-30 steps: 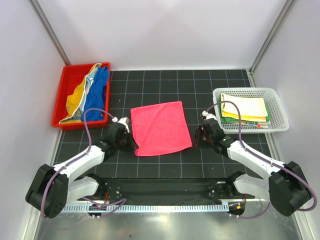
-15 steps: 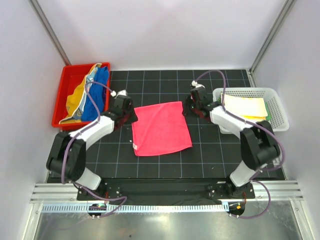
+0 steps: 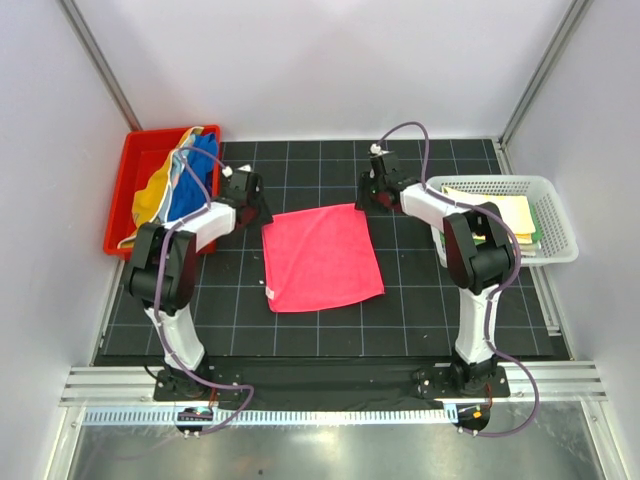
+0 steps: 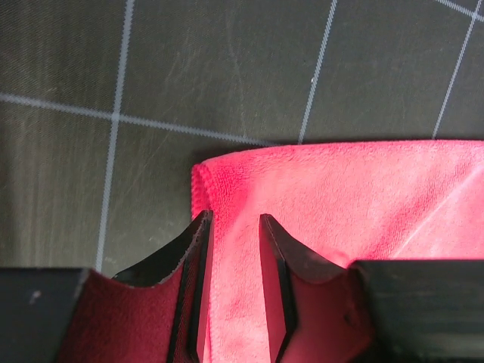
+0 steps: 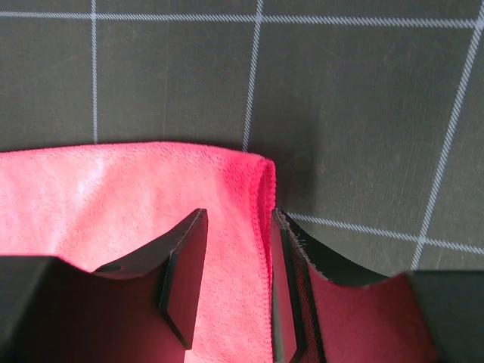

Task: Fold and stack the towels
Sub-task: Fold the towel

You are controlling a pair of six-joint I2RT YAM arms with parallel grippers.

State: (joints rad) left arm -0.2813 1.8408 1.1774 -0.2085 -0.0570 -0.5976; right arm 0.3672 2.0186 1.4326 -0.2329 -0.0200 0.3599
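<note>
Two far corners of the towel (image 3: 322, 255), one beneath each tool

The pink-red towel lies flat and folded in half at the middle of the black mat (image 3: 420, 310), between the red bin (image 3: 125, 195) and the white basket (image 3: 560, 215). The left gripper (image 4: 234, 217) sits over its far left corner and the right gripper (image 5: 239, 213) over its far right corner. Both pairs of jaws stand parted at the side hem, with cloth showing between them and nothing pinched. The far edge runs left to right between the tools, so the likely fold carries it toward the near edge
</note>
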